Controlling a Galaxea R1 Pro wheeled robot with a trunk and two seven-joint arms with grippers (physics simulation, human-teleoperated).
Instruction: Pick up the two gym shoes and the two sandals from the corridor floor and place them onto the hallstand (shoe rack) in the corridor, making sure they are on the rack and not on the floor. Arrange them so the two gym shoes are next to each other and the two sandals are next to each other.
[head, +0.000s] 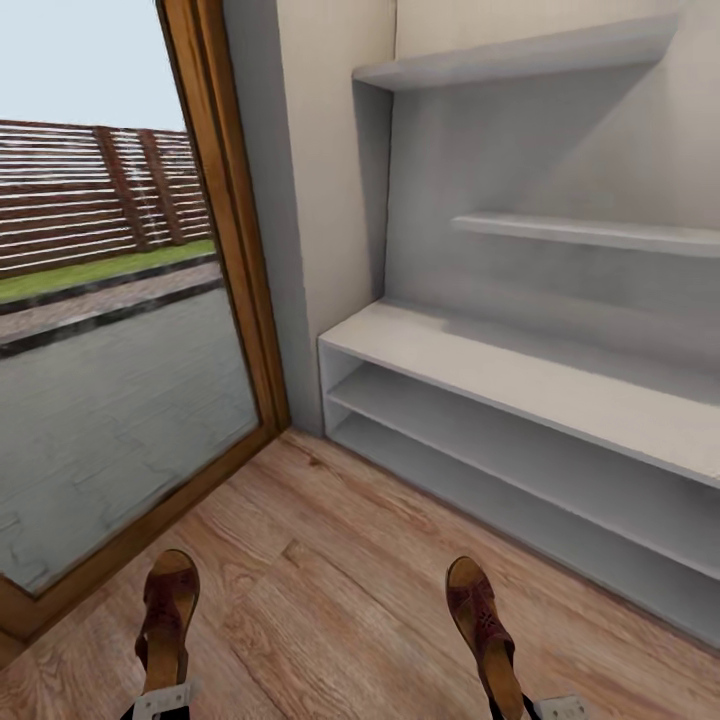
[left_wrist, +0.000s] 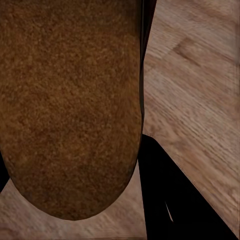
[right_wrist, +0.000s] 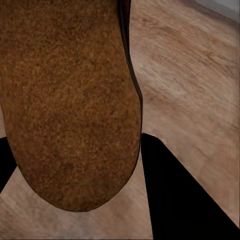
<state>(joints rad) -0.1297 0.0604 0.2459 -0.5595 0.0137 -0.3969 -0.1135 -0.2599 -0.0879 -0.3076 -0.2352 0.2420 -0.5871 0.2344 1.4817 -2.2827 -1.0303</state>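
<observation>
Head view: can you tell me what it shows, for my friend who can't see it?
Two brown sandals, one at the left and one at the right, are held up at the picture's bottom edge over a wood-plank floor. Ahead stands an empty pale grey shoe rack with open shelves, beside a wood-framed glass door.

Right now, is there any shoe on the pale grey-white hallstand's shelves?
No, the pale grey-white hallstand has bare shelves, while both dark brown strappy sandals are out over the wood-plank floor.
</observation>
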